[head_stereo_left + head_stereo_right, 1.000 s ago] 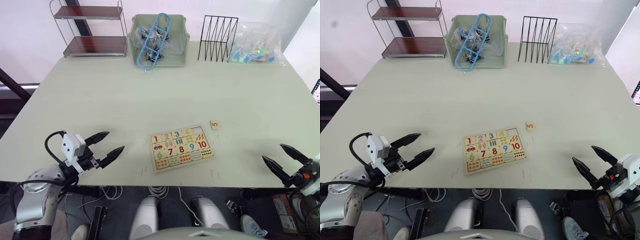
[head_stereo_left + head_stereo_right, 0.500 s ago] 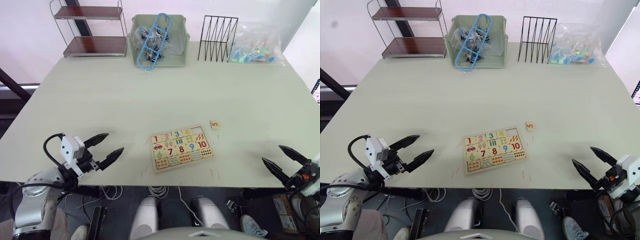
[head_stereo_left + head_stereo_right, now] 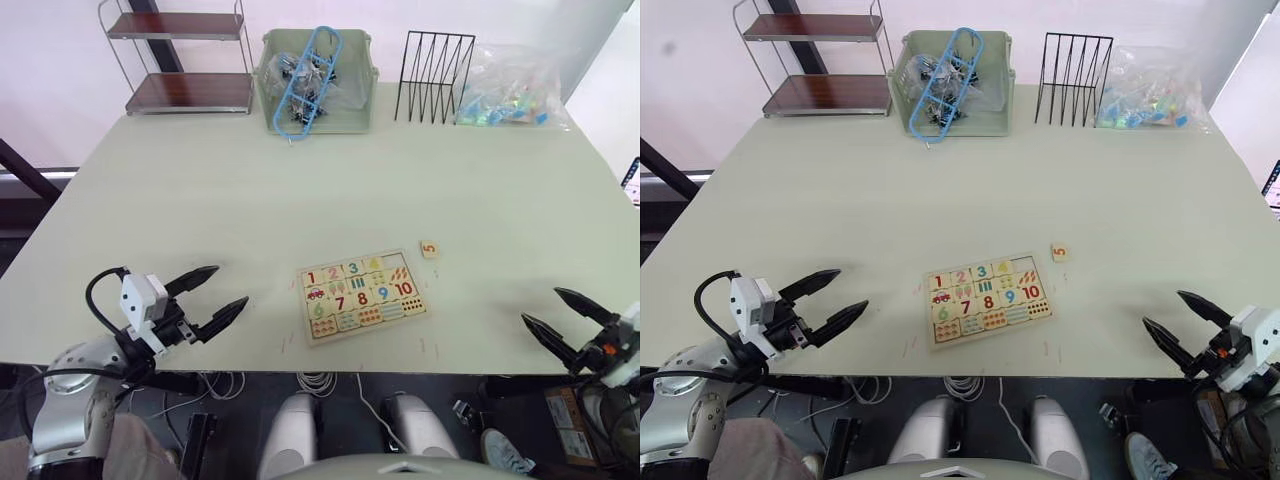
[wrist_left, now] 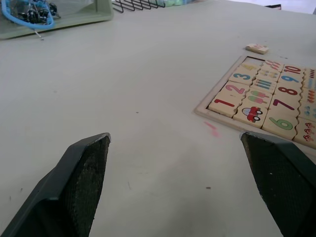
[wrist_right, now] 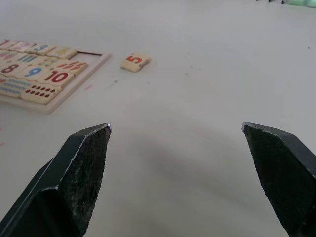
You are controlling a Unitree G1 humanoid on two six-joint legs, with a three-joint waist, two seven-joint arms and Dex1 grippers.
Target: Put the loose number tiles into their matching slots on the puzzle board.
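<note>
Just beside the puzzle board [image 3: 362,295] lies the 5 tile [image 3: 430,249]; right gripper [image 3: 560,322], spread wide and empty, should pinch its edges squarely, I'd say.

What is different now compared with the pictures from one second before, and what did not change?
Very little changed. The left gripper drew back slightly toward the table's near edge, and the right gripper shifted only a trace; both stay open and empty. Nothing was gripped or released. The 5 tile still lies loose beside the puzzle board, and tiles 1 to 4 remain in their row.
</note>
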